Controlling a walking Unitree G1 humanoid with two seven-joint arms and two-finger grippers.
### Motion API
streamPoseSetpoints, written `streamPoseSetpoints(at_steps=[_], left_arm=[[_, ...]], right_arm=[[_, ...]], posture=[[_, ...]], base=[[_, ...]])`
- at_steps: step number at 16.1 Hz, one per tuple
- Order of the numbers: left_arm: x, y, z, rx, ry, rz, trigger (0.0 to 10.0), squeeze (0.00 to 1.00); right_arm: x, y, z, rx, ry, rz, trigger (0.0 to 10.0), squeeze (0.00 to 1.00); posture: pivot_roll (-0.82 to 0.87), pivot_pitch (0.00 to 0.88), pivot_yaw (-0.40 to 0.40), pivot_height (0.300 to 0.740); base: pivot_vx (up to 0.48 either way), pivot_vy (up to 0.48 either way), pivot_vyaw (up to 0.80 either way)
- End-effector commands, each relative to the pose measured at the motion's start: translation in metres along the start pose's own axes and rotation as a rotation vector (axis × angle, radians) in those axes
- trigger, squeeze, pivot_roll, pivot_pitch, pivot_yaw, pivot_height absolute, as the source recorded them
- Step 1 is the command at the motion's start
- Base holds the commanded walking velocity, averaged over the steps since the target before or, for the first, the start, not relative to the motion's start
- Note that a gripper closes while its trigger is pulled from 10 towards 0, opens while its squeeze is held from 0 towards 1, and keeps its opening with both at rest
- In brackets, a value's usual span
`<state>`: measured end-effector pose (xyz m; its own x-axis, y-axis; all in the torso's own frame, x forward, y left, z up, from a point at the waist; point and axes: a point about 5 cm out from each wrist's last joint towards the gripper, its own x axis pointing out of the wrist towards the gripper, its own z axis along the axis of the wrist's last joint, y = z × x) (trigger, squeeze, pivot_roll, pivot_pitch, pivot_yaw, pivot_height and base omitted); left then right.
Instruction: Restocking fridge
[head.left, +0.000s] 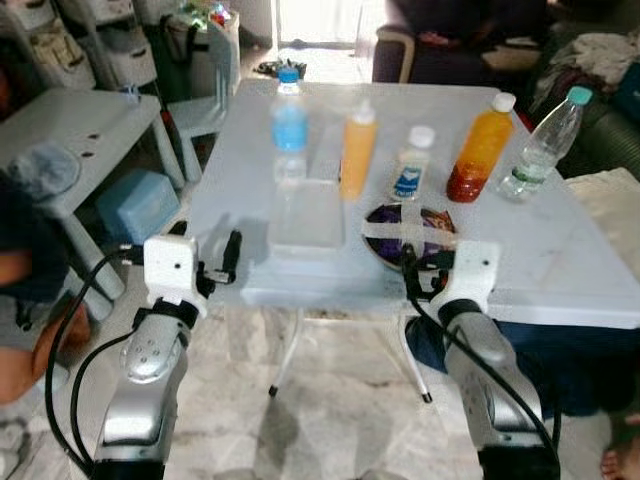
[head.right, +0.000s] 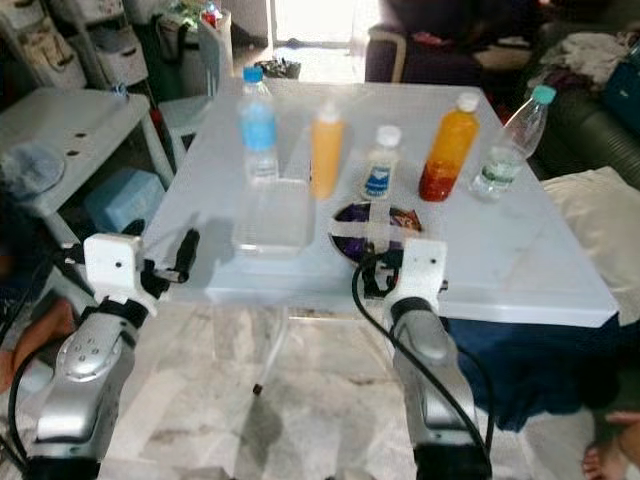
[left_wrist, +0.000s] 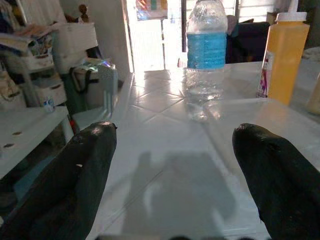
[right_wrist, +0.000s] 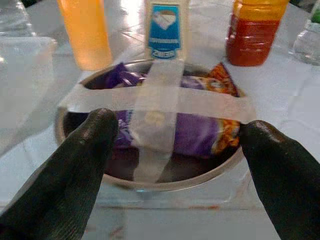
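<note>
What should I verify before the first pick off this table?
1. Right end effector open: ok.
2. Right lined up on taped bowl: ok.
3. Bowl's tape cross intact: ok.
4. Left end effector open, at the table edge facing the water bottle: ok.
5. Clear container lid sealed: cannot tell.
6. Bottles upright: ok.

Five bottles stand upright in a row: blue-labelled water (head.left: 289, 120), orange juice (head.left: 357, 150), small white (head.left: 412, 165), orange-red (head.left: 479, 150), clear (head.left: 541, 145). Nearer lie a clear box (head.left: 306, 222) and a taped bowl (head.left: 409, 232).
</note>
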<state>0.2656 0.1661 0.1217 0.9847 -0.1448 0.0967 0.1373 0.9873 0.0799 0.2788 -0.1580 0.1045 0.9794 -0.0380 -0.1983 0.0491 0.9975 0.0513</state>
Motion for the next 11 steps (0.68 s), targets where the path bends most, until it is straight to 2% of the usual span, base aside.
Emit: streamPoseSetpoints(at_steps=[1, 2, 4, 9, 11], left_arm=[[0.000, 0.000, 0.005, 0.001, -0.019, -0.007, 10.0, 0.00], [-0.001, 0.000, 0.007, 0.006, -0.021, -0.011, 10.0, 0.00], [-0.002, 0.002, 0.007, 0.010, -0.021, -0.011, 10.0, 0.00], [-0.002, -0.003, 0.007, 0.011, -0.015, -0.034, 10.0, 0.00], [0.000, -0.003, 0.008, 0.015, -0.020, -0.039, 10.0, 0.00]], right_arm=[[0.002, -0.005, 0.002, 0.008, 0.026, -0.034, 10.0, 0.00], [0.003, -0.007, -0.004, 0.042, 0.078, -0.076, 10.0, 0.00], [0.002, -0.010, -0.006, 0.035, 0.088, -0.103, 10.0, 0.00], [0.008, -0.009, 0.015, 0.121, 0.007, -0.095, 10.0, 0.00], [0.012, -0.011, 0.015, 0.188, 0.021, -0.118, 10.0, 0.00]], posture=[[0.03, 0.000, -0.006, 0.740], [0.04, 0.002, -0.007, 0.740], [0.04, 0.002, -0.005, 0.740], [0.04, 0.005, 0.002, 0.740], [0.05, 0.004, 0.003, 0.740]], base=[[0.000, 0.000, 0.00], [0.000, 0.000, 0.00], [0.000, 0.000, 0.00], [0.000, 0.000, 0.00], [0.000, 0.000, 0.00]])
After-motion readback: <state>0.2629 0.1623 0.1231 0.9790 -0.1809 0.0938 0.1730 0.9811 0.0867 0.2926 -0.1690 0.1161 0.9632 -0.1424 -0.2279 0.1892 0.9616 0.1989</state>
